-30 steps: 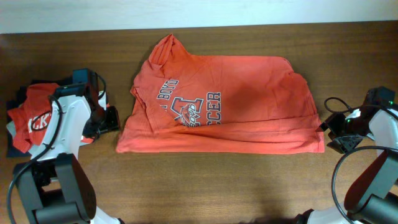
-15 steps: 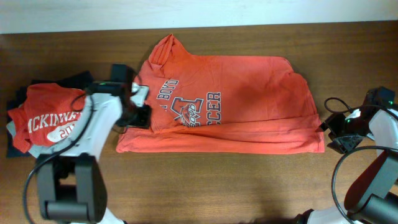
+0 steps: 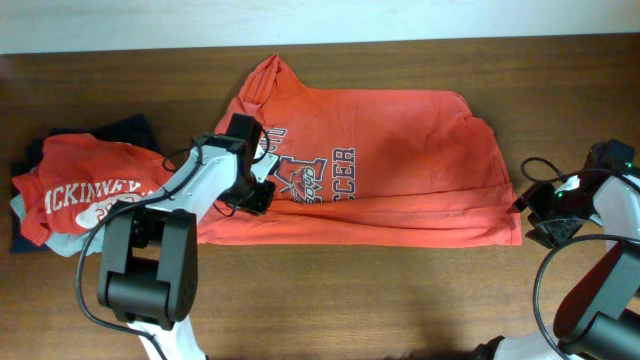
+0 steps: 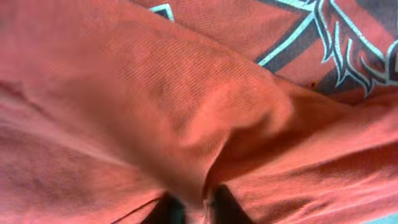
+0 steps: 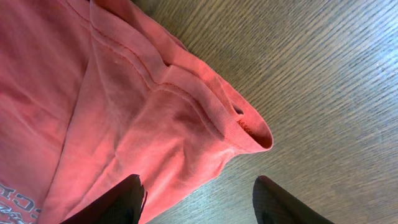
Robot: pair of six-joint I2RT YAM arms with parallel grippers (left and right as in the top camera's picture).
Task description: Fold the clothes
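Jaws: left gripper [image 4: 198, 210] seemingly pinches the T-shirt [image 3: 400, 160]; right gripper [image 5: 196, 202] spread wide beside its hem corner [image 5: 249, 127].

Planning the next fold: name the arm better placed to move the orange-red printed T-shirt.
Likely left. The left gripper pinches a ridge of the orange-red T-shirt near its lettering; the right gripper sits open beside the hem corner, empty.

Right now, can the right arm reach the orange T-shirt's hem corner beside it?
Probably yes: the right end effector sits open just off the hem corner of the orange T-shirt, with only bare table between.
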